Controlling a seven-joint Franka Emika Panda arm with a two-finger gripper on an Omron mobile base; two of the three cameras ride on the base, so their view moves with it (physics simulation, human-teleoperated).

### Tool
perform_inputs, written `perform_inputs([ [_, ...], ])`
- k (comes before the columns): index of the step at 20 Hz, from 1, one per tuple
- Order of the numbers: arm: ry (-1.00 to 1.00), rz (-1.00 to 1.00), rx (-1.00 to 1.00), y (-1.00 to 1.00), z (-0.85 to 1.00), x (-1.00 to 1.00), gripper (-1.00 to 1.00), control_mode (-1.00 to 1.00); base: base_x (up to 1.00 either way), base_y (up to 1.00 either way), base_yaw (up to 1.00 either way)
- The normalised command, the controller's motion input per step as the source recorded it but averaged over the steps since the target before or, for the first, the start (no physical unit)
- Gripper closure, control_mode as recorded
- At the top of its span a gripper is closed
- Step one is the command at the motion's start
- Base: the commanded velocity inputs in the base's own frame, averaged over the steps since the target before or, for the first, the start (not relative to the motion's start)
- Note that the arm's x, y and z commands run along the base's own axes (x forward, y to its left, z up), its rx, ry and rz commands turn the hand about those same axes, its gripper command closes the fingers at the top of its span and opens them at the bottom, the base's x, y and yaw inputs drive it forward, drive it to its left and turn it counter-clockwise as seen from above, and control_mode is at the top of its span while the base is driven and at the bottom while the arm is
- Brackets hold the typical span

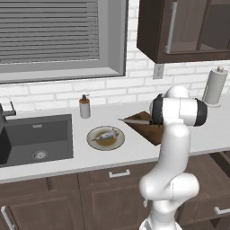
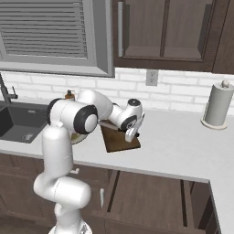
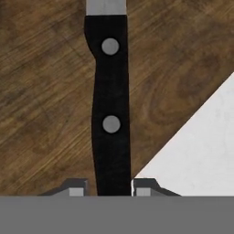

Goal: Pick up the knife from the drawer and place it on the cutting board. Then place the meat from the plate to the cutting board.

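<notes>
The knife lies lengthwise on the dark wooden cutting board, its black riveted handle running down between my two fingertips. My gripper is open around the handle's end, low over the board's near corner. From the left base view the silver blade points left off the board, and my forearm hides the hand. The plate sits left of the board with the pale meat on it. The drawer appears pulled out below the counter.
A sink is set into the counter at the left, with a soap dispenser behind the plate. A paper towel roll stands at the far right. Wall cabinets hang above the board. Bare white counter adjoins the board.
</notes>
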Motion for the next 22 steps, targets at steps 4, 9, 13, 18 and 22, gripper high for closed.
perform_inputs([
  [4,-0.03,-0.02,0.00,0.00,-0.09,-0.10,-1.00,-1.00,0.00,0.00,0.00],
  [9,-0.06,-0.05,0.00,0.00,0.16,-0.37,-1.00,-1.00,0.00,0.00,0.00],
  [13,-0.18,-0.07,0.00,0.00,0.66,-0.53,-1.00,-1.00,0.00,0.00,0.00],
  [18,-0.18,-0.09,0.00,0.15,0.78,-0.50,-1.00,-1.00,0.00,0.00,0.00],
  [22,-0.14,-0.18,0.00,0.69,0.64,-0.74,-1.00,-1.00,0.00,0.00,0.00],
])
